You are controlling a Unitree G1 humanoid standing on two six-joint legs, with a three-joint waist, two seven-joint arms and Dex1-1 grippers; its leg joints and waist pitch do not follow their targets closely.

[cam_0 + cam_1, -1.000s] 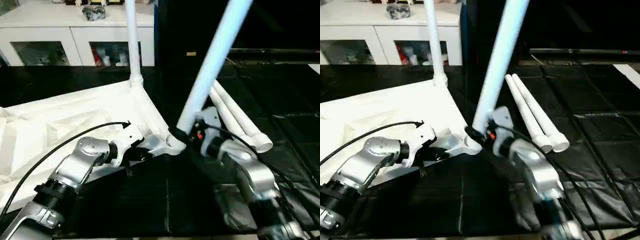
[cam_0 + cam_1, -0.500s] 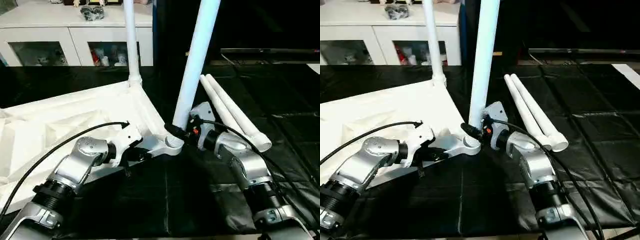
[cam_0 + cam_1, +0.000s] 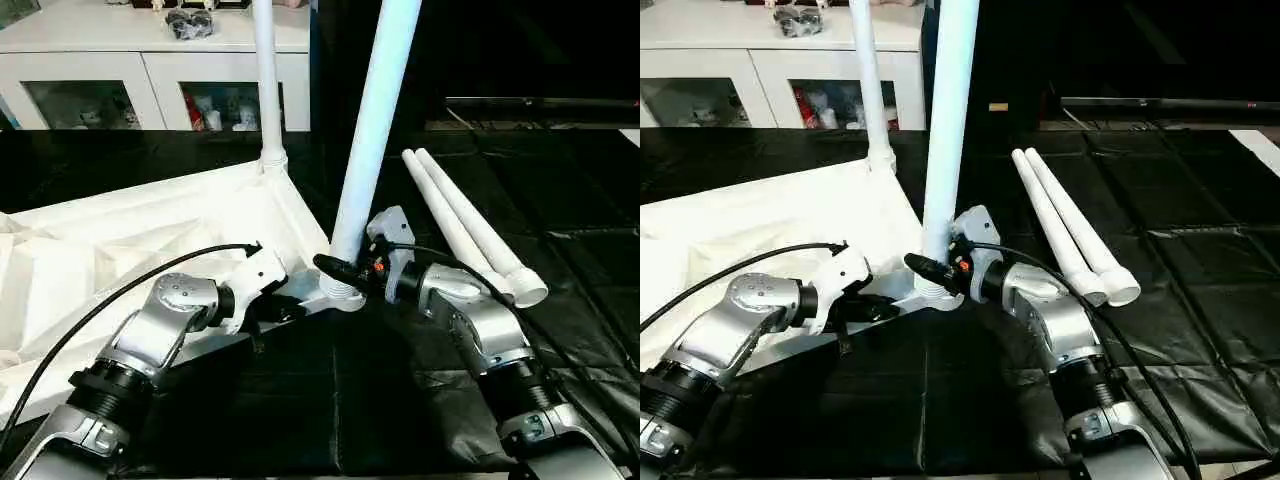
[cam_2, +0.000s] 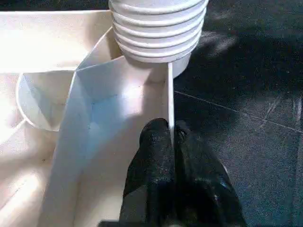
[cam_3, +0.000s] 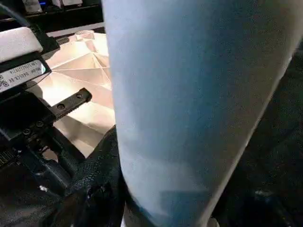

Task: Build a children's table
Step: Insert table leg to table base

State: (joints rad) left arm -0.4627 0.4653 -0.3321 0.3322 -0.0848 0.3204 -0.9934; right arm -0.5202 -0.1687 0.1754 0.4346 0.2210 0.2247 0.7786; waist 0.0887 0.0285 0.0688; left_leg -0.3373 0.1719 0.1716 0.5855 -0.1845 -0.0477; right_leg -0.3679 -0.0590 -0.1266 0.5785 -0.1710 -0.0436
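Observation:
The children's table top [image 3: 150,230] lies upside down on the left, ribbed side up. One white leg [image 3: 266,80] stands in its far corner socket. My right gripper [image 3: 342,268] is shut on the base of a second leg [image 3: 372,120], which stands almost upright over the near corner socket [image 3: 338,293]. My left gripper [image 4: 171,130] is shut on the top's thin rim wall [image 4: 169,94], just beside that socket and the leg's ribbed end [image 4: 158,28]. Two loose legs [image 3: 470,225] lie side by side on the right.
Black sheeting [image 3: 570,190] covers the floor around the table top. A white glass-door cabinet [image 3: 150,70] stands at the back left. A black cable [image 3: 120,290] loops along my left forearm.
The held leg has swung from a strong rightward tilt to nearly upright over the near corner socket, my right arm moving left with it. The left gripper keeps its hold on the rim.

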